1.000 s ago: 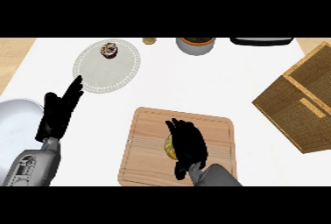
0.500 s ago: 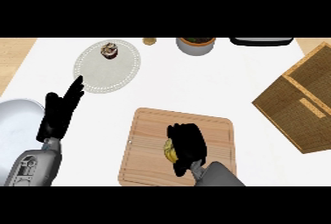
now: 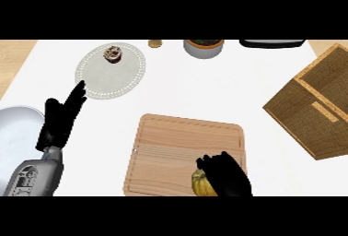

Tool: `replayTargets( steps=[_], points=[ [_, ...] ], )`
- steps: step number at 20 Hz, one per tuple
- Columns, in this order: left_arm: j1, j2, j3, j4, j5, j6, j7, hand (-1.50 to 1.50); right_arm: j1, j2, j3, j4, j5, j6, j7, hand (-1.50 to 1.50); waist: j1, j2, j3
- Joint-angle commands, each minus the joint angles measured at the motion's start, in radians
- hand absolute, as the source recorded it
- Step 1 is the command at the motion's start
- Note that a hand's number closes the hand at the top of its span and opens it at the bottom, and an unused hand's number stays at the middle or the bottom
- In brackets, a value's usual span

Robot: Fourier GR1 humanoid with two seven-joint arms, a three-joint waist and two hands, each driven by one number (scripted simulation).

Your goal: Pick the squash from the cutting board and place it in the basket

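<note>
While the robot's right hand (image 3: 228,177) curled its fingers around the yellow squash (image 3: 201,183), the fruit sat low over the near right corner of the wooden cutting board (image 3: 178,147), close to the view's bottom edge. Only a strip of the squash showed at the hand's left side; whether it touched the board could not be told. The wicker basket (image 3: 314,107) stood well apart at the right edge of the white counter (image 3: 204,87), tilted at an angle to the board, its open top facing up. The left hand (image 3: 61,120) rested at the view's left, fingers straight and pointing up toward a round pale plate (image 3: 102,78) that carried a small brown pastry (image 3: 113,54). Beside that hand's grey forearm lay a grey rounded object (image 3: 17,133) at the left edge. Along the far side of the counter stood a grey pot (image 3: 203,48), a small tan item (image 3: 155,44) and a dark, flat object (image 3: 272,43).
</note>
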Motion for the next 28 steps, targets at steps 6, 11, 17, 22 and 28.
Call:
replayTargets(
  steps=[6,11,17,22,28],
  points=[
    [0.023,-0.019,-0.006,-0.008,-0.020,0.016,-0.008,0.00,0.169,-0.152,-0.084,-0.364,-0.193,-0.006,-0.129,1.50,-0.003,0.004,-0.001],
    [-0.007,-0.017,-0.004,0.014,-0.028,0.017,0.000,0.00,0.279,-0.190,-0.170,-0.636,-0.356,-0.023,-0.131,1.50,-0.020,0.004,-0.001],
    [-0.001,0.007,0.038,0.037,0.003,-0.005,-0.030,0.00,0.367,-0.148,-0.308,-0.976,-0.604,0.025,0.010,1.50,-0.024,0.005,-0.001],
    [0.008,0.007,0.019,-0.013,0.008,-0.026,-0.005,0.00,0.228,-0.119,-0.461,-1.075,-0.719,0.139,0.181,1.50,0.000,0.004,-0.002],
    [-0.004,-0.028,0.002,0.022,-0.032,0.023,-0.014,0.00,0.057,-0.036,-0.576,-1.044,-0.808,0.206,0.334,1.50,-0.007,0.005,-0.004]
  ],
)
